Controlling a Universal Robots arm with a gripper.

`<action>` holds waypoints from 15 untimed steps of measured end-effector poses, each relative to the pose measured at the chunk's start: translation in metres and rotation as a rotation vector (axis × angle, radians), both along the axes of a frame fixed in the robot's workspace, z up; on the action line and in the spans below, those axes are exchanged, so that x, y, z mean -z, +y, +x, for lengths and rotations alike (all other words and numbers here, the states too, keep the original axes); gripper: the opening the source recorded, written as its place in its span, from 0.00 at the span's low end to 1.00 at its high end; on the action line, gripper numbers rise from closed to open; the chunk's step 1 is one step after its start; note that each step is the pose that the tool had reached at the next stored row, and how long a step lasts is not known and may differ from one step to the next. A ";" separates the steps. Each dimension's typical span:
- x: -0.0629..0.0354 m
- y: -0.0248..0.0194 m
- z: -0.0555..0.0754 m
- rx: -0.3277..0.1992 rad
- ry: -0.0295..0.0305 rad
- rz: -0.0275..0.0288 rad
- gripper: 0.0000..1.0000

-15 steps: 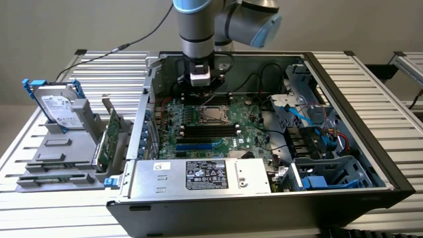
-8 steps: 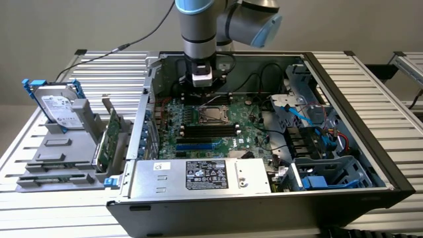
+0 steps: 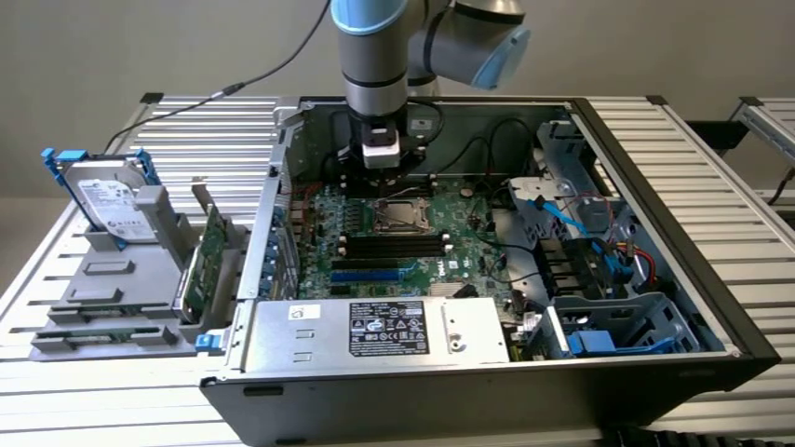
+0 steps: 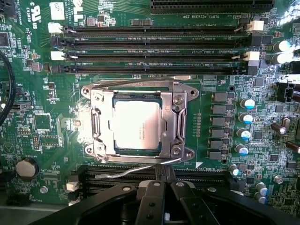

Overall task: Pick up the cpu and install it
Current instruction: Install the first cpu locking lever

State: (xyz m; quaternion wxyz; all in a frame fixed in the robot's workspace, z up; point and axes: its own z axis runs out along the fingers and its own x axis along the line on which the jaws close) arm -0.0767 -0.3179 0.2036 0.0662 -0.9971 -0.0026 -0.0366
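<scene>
The cpu [image 4: 137,124] is seated within the socket frame [image 4: 173,123] — the claw [image 4: 162,176], closed tight and empty, is positioned just beside it.

The cpu [image 4: 137,124] has a dull silver metal top; the socket frame [image 4: 172,125] is bright, polished metal; the motherboard [image 4: 61,93] is glossy green; the memory slots [image 4: 154,56] are matt black plastic.
</scene>
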 end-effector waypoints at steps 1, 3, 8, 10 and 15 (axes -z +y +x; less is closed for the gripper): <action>0.0010 0.0000 0.000 0.000 0.0001 0.0001 0.11; 0.0021 0.0000 0.000 0.000 0.0001 0.0003 0.11; 0.0024 0.0000 0.001 -0.001 0.0002 0.0004 0.11; 0.0026 0.0000 0.002 -0.001 -0.0001 0.0006 0.11; 0.0029 0.0000 0.003 -0.001 0.0000 0.0006 0.11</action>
